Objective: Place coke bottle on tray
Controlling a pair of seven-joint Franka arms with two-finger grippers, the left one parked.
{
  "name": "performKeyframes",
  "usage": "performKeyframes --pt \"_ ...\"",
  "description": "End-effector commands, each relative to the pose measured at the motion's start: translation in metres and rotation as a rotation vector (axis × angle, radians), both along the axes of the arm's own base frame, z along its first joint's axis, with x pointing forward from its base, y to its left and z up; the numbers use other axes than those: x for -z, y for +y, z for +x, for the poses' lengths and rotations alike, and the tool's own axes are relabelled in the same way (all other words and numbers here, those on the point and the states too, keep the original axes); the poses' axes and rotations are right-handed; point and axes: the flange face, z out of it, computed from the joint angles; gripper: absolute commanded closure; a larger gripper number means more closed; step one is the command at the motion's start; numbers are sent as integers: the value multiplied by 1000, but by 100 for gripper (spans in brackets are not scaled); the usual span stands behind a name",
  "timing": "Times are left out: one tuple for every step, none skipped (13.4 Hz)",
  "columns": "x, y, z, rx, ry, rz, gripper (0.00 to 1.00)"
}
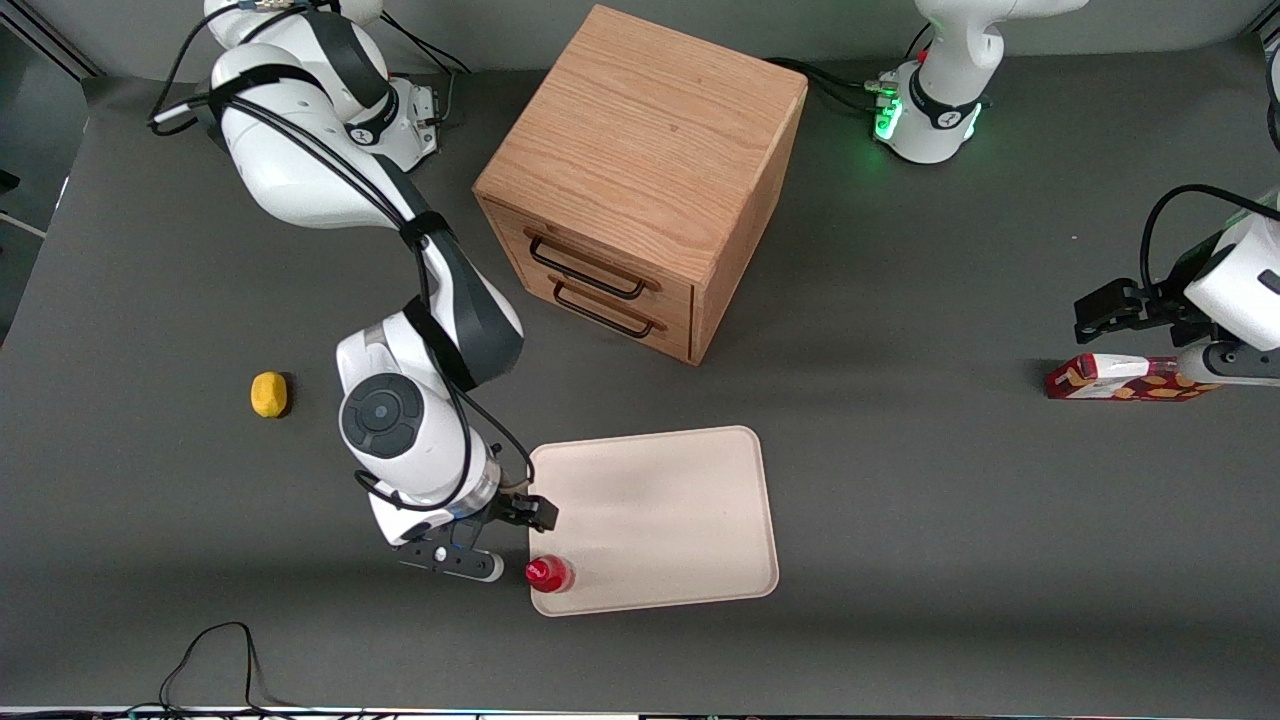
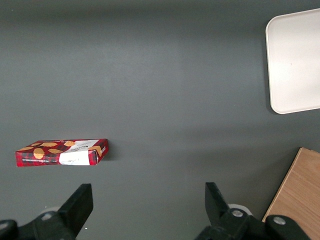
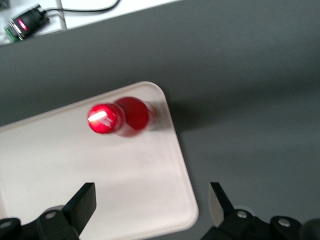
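The coke bottle (image 1: 549, 573), small and red with a red cap, stands upright on the beige tray (image 1: 660, 510), in the tray's corner nearest the front camera at the working arm's end. In the right wrist view the coke bottle (image 3: 122, 117) shows from above on the tray (image 3: 75, 165), clear of the fingers. My right gripper (image 1: 495, 540) hangs beside that end of the tray, a little farther from the camera than the bottle. The gripper (image 3: 150, 205) is open, with only a tray corner showing between its fingers and nothing held.
A wooden drawer cabinet (image 1: 640, 180) stands farther from the camera than the tray. A yellow lemon (image 1: 268, 393) lies toward the working arm's end of the table. A flat red-and-orange carton (image 1: 1130, 378) lies toward the parked arm's end.
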Motion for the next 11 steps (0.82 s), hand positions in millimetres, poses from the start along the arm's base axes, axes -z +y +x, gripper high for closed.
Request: performKeyframes --pt "-25 -34 -15 -56 65 -56 0" --pt "-33 -55 -21 -75 86 -60 0" --pt "-43 -75 -30 -98 107 -56 0" --pt "-50 -94 -42 -137 129 -49 0" --pt "-59 -122 -51 -154 145 -43 0" --pt "-70 -145 -67 -178 159 -44 0" --pt "-79 -170 -81 -194 167 -51 0" --pt "-90 -202 -96 -210 174 -46 0" --pt "-106 -226 -116 -235 170 -29 0" --pt "-122 -254 -136 -225 160 -16 0" --pt "-132 -276 -154 -200 155 -21 0"
